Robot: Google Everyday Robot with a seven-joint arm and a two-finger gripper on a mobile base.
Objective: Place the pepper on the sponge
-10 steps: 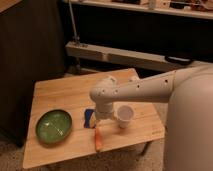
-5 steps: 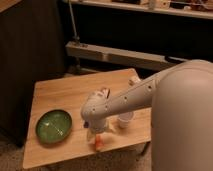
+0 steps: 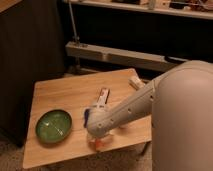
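Only a bit of the orange-red pepper [image 3: 98, 145] shows, lying near the wooden table's [image 3: 60, 95] front edge, right under the end of my white arm. The gripper [image 3: 98, 140] is down at the pepper, mostly hidden behind the wrist. The dark blue sponge [image 3: 86, 116] lies just behind and left of the pepper, and the arm covers part of it. The pepper rests on the table beside the sponge, not on it.
A green bowl [image 3: 53, 125] sits at the table's front left. A black-and-white rectangular item [image 3: 103, 96] lies mid-table behind the arm. A small white object [image 3: 135, 82] is at the far right corner. A metal shelf rail [image 3: 115, 52] runs behind the table.
The arm has swung down and to the left, bringing its end low over the pepper. It now hides the white cup seen earlier and part of the sponge.
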